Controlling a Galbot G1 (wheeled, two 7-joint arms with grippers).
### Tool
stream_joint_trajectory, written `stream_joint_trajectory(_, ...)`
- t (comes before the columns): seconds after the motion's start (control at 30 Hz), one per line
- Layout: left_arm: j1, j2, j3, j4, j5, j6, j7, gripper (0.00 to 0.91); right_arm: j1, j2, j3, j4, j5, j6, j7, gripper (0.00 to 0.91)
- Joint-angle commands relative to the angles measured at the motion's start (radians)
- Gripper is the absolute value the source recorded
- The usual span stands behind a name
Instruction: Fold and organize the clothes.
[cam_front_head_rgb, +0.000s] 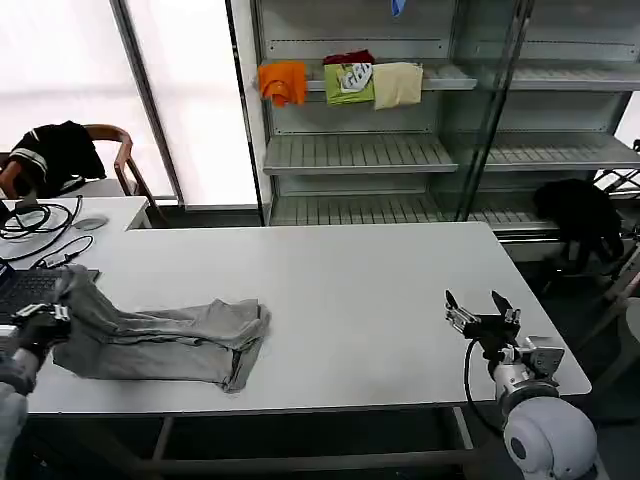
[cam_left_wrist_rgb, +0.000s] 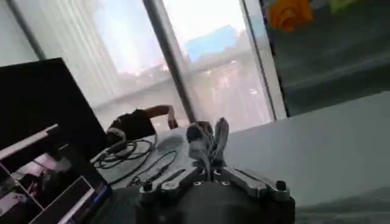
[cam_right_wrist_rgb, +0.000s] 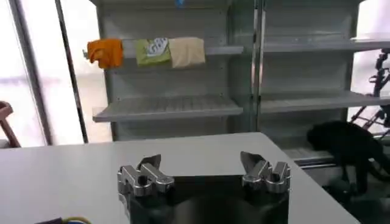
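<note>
One white worktop (cam_front_head_rgb: 350, 300), and one grey shirt (cam_front_head_rgb: 160, 340) lies crumpled along its left side. The left claw (cam_front_head_rgb: 45, 322) grips the shirt's left end; the left wrist view catches the cloth (cam_left_wrist_rgb: 207, 143) pinched between closed fingers. Right claw (cam_front_head_rgb: 482, 312) waits well apart near the worktop's right edge, fingers (cam_right_wrist_rgb: 149, 167) spread wide.

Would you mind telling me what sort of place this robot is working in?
Probably a lab or test room set up like a clothes shop: metal shelving holding folded garments, a white table with a grey shirt, and a laptop with cables.
</note>
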Motion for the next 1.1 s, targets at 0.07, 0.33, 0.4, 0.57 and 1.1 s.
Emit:
stream_joint_trajectory(0.07,-0.014,-0.072,0.312,-0.155,0.032,0.031,-0.029,0.01,-0.074,0.011,0.022,0.016,-0.019,0.007,0.0,0.907)
stream_joint_trajectory(0.33,-0.04,-0.107,0.439,-0.196,0.056,0.048,-0.039,0.01,-0.092,0.032,0.024,0.035,-0.035,0.001,0.001,0.907)
stream_joint_trajectory(0.4,-0.05,-0.112,0.458,-0.189,0.058,0.049,-0.038,0.01,-0.098,0.035,0.024,0.038,-0.039,0.001,0.0,0.907)
stream_joint_trajectory(0.57,-0.054,-0.119,0.495,-0.181,0.07,0.047,-0.034,0.01,-0.115,0.039,0.029,0.039,-0.047,0.004,0.0,0.907)
stream_joint_trajectory(1.1,-0.08,-0.173,0.523,-0.115,0.11,0.036,-0.018,0.01,-0.166,0.04,0.028,0.066,-0.065,0.012,-0.005,0.907)
